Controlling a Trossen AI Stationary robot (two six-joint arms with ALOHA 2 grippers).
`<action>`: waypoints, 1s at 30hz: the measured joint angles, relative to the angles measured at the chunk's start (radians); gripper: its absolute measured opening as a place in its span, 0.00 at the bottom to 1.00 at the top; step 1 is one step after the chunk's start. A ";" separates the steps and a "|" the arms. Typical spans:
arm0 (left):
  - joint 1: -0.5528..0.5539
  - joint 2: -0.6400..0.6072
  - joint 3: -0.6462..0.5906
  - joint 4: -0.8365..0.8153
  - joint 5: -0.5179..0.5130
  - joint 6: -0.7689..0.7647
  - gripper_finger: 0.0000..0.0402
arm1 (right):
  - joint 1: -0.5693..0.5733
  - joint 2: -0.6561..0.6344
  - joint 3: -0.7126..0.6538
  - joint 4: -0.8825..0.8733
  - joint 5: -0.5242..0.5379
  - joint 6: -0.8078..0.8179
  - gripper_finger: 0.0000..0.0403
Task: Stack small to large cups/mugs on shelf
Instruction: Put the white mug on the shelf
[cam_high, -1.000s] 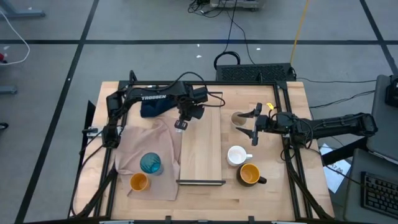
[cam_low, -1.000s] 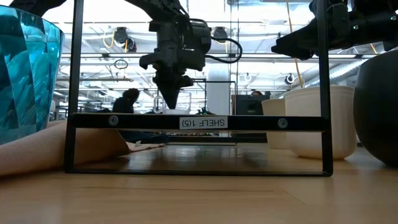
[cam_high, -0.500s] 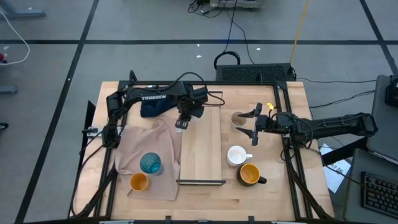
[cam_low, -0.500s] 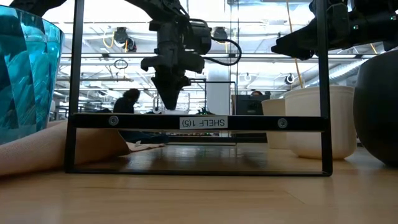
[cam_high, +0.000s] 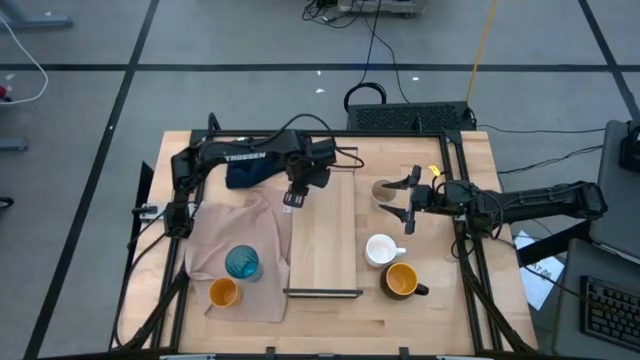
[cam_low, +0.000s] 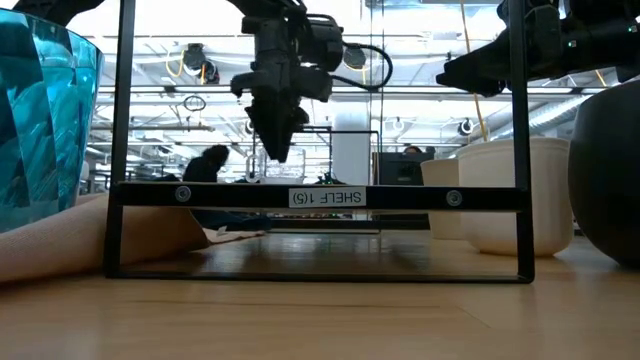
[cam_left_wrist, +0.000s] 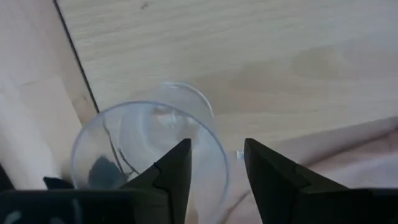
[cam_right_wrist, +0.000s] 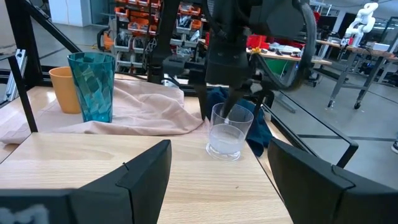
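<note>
1. At the far left corner of the long light-wood shelf plank (cam_high: 323, 232), a clear glass tumbler (cam_right_wrist: 228, 131) stands upright on the board, close beside the rumpled beige cloth (cam_high: 236, 238).
2. Just above the glass, the left hand (cam_high: 291, 199) points downward with its two dark fingers (cam_left_wrist: 176, 169) a little apart, one inside the rim and one outside it; whether they press the glass wall cannot be told.
3. On the cloth to the shelf's left stand a teal ribbed tumbler (cam_high: 242, 263) and, at the cloth's near edge, a small orange cup (cam_high: 223, 292).
4. Across the shelf, on the bare wooden table (cam_high: 440, 305), a white mug (cam_high: 380, 249) sits next to a dark-handled orange mug (cam_high: 402, 281), the two nearly touching.
5. Farther back on that side, a beige-grey cup (cam_high: 384, 190) rests just beside the right hand (cam_high: 404, 203), which hovers with its fingers spread wide and empty.
6. At the shelf's near end, a thin black metal frame (cam_low: 320, 195) carries a small white label.
7. A bundle of dark blue fabric (cam_high: 246, 174) lies under the left arm near the table's back edge.
8. Beyond the table, a person sits in the workshop background (cam_low: 207, 160).
</note>
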 joint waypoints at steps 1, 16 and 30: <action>0.000 -0.001 0.007 0.000 -0.001 -0.008 0.37 | 0.000 0.000 0.000 0.000 0.000 0.000 0.65; -0.034 -0.003 0.266 -0.232 -0.006 -0.097 0.37 | 0.000 0.000 0.000 0.000 0.000 0.000 0.65; -0.103 -0.374 0.198 -0.147 -0.032 -0.270 0.37 | 0.001 0.000 0.000 0.000 0.000 0.034 0.65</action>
